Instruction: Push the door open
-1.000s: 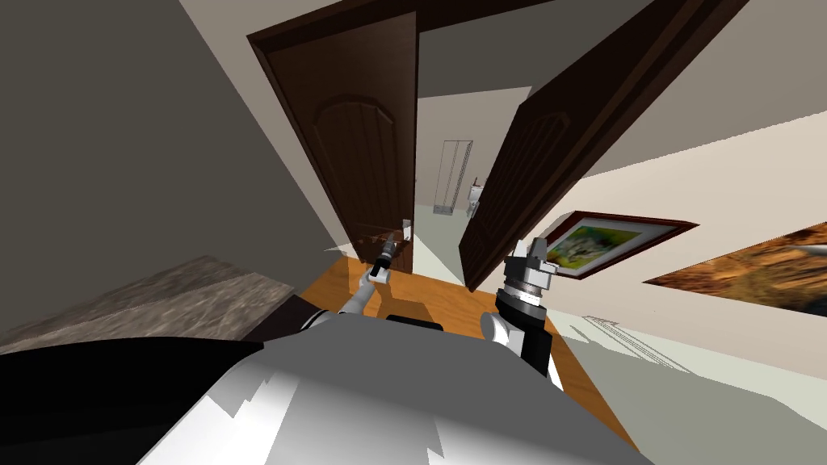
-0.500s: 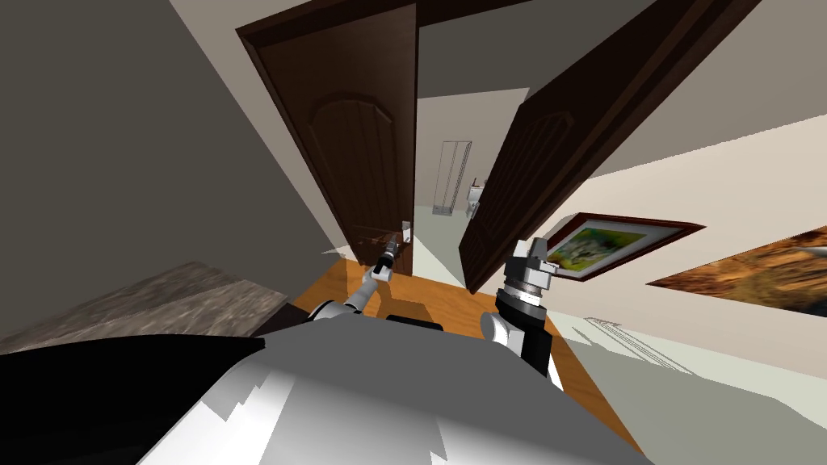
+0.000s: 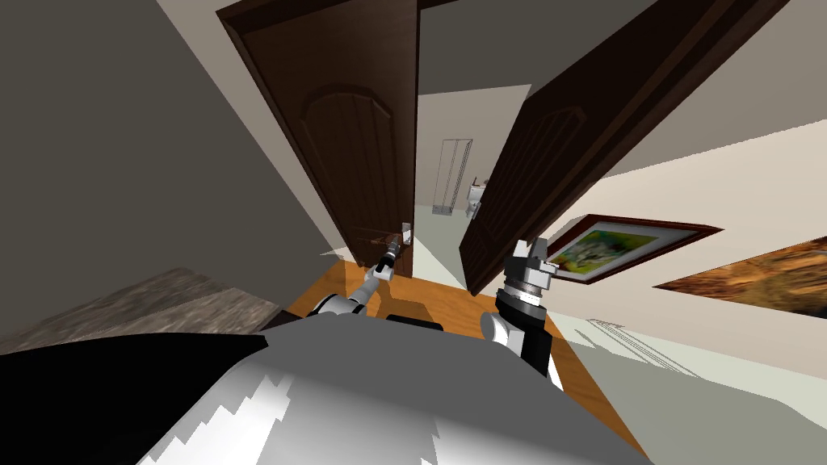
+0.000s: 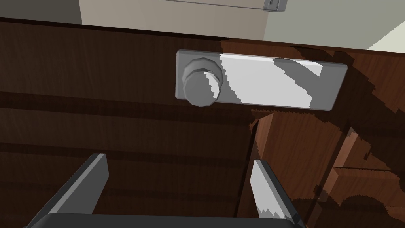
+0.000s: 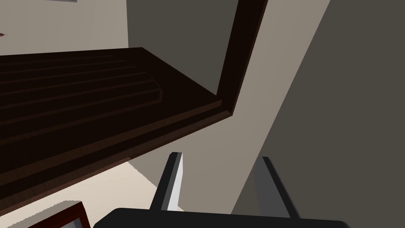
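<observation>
Left jaws, wide, face the dark door just beside its grey knob; I would press squarely near that free edge, steadily. Right jaws, also wide, idle

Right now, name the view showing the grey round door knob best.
Left wrist view: the grey round knob sits close before the open left gripper. Head view gives a tiny pale speck; right wrist view, dark door panels.

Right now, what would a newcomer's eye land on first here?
A tall dark door stands ajar ahead, with a second door angled open to its right. The left gripper, fingers open, points at the dark door near its grey knob. A framed picture hangs further right.
</observation>
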